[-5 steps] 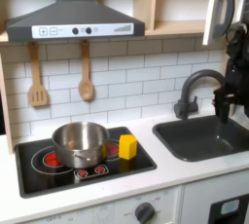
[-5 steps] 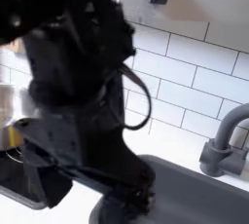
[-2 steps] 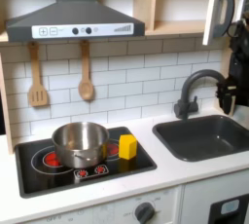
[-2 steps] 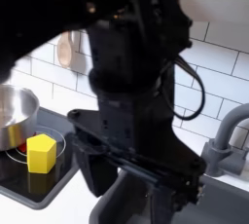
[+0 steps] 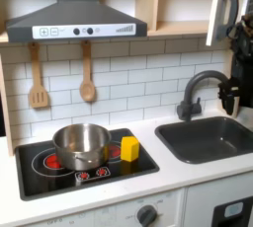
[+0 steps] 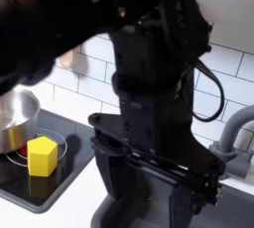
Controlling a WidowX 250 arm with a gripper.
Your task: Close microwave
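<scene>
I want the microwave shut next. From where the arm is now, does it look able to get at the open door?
Probably yes. In the first exterior view the arm stands at the right edge, just below the microwave door, with nothing between them. The gripper is mostly open.

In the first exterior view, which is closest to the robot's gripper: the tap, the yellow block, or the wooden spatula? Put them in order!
The gripper sits at the first exterior view's right edge.
1. The dark grey curved tap, just left of the gripper, behind the sink.
2. The yellow block, on the black stovetop just right of the pot.
3. The wooden slotted spatula, hanging on the tiled wall at the far left.
</scene>
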